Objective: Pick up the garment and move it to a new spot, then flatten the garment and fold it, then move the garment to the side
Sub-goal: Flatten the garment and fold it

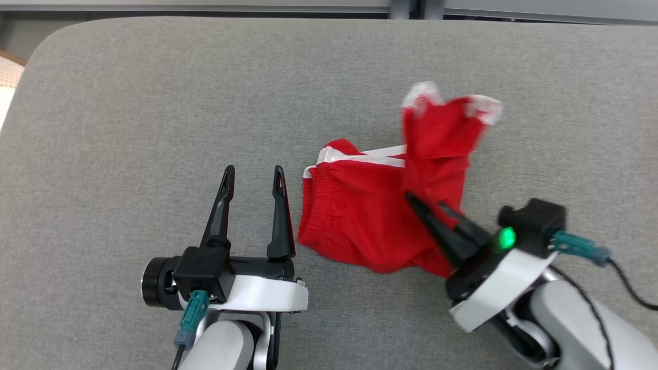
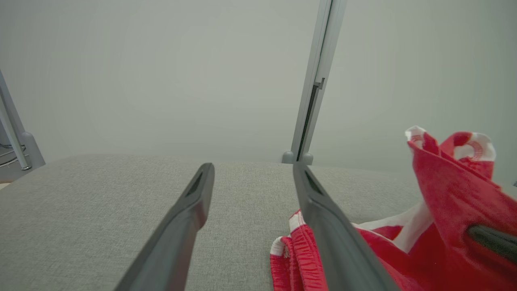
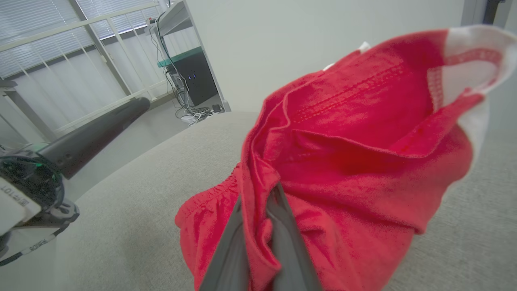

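Pointing toward twelve o'clock from about seven o'clock in the head view, the left claw (image 1: 254, 169) has its two dark fingers spread wide with nothing between them, over the grey fabric-covered counter (image 1: 128, 92). Just beside its right finger, at three o'clock from it, lies the garment (image 1: 360, 216), red with white trim, crumpled on the counter with its elastic waistband toward nine o'clock. One white-edged part of it stands up toward one o'clock. At five o'clock the right claw (image 1: 424, 201) is closed on a fold of the red cloth, its fingers aimed toward ten o'clock.
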